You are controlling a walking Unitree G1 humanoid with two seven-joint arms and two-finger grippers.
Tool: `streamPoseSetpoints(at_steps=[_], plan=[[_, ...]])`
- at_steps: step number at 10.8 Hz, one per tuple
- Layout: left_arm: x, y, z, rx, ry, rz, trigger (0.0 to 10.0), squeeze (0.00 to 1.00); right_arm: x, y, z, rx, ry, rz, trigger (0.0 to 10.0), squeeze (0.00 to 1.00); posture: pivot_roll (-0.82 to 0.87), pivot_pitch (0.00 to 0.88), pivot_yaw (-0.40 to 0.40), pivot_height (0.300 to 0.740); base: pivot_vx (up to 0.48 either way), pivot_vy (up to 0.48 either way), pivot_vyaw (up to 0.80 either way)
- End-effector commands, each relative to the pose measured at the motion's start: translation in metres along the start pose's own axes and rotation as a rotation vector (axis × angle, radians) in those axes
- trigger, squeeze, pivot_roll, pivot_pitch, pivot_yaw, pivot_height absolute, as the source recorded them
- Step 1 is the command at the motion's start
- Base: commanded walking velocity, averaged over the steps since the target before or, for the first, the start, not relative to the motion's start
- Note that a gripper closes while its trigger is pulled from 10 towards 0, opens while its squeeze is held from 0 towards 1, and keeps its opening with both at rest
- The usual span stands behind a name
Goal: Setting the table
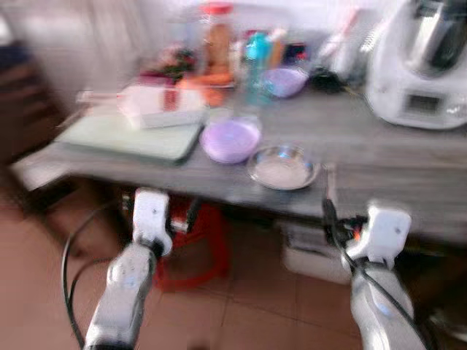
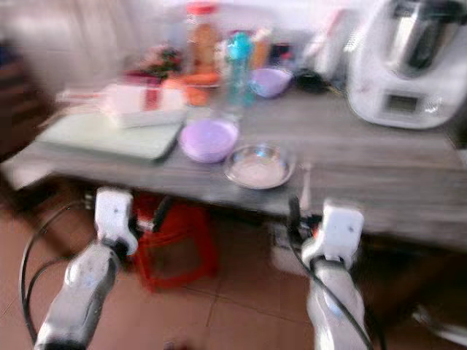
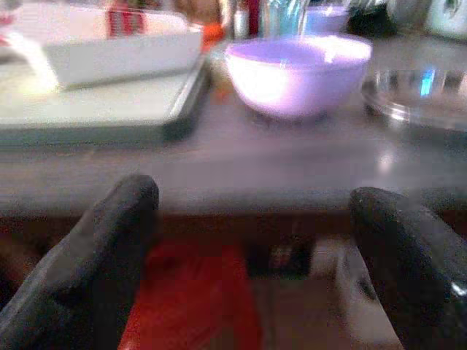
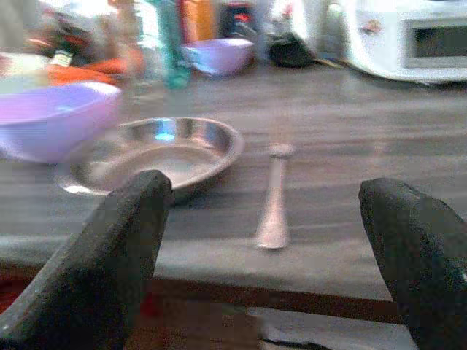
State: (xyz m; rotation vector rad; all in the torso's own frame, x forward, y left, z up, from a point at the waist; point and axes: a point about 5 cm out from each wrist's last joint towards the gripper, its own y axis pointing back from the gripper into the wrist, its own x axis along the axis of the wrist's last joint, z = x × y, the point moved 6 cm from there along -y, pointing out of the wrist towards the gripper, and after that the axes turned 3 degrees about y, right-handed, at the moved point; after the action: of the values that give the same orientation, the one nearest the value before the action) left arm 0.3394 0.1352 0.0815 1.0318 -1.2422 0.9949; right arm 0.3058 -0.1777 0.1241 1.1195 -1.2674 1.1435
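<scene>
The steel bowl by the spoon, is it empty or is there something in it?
Empty: the steel bowl shows only its bare shiny bottom in the right wrist view. It sits upright on the table.

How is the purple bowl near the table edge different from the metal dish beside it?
The purple bowl is opaque, matte and deep; the metal dish is shiny, shallow and wide-rimmed. The bowl stands on the robot's left, the dish on its right. Both sit upright and look empty on the grey table.

Your two silver arms reach forward side by side, wrists level. Your left gripper (image 3: 252,240) has its black fingers (image 3: 91,273) spread wide apart. Your right gripper (image 4: 263,255) is likewise parted, its fingers (image 4: 98,266) held well apart, clasping nothing.
</scene>
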Motion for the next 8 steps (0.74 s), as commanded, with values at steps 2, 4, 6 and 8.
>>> streamPoseSetpoints(at_steps=[2,4,6,8], plan=[[0.0028,-0.0022,-0.0017,0.002,-0.030,0.004,10.0,0.00,-0.0045,0.0038,0.0030,-0.016,0.000,-0.012,10.0,0.00,0.02,0.000,0.038,0.740,-0.298,0.000,0.00],[0.0011,-0.0020,-0.0012,-0.003,-0.028,0.000,10.0,0.00,-0.0041,0.0017,0.0045,-0.022,0.003,-0.009,10.0,0.00,0.02,0.000,0.038,0.740,-0.296,0.000,0.00],[0.0010,-0.0029,-0.0003,-0.007,-0.028,0.001,10.0,0.00,-0.0034,0.0007,0.0048,-0.024,0.005,-0.005,10.0,0.00,0.02,0.000,0.038,0.740,-0.294,0.000,0.00],[-0.0001,-0.0040,0.0028,-0.022,-0.025,-0.002,10.0,0.00,-0.0027,0.0007,0.0055,-0.026,0.009,-0.002,10.0,0.00,0.01,0.000,0.039,0.740,-0.279,0.000,0.00]])
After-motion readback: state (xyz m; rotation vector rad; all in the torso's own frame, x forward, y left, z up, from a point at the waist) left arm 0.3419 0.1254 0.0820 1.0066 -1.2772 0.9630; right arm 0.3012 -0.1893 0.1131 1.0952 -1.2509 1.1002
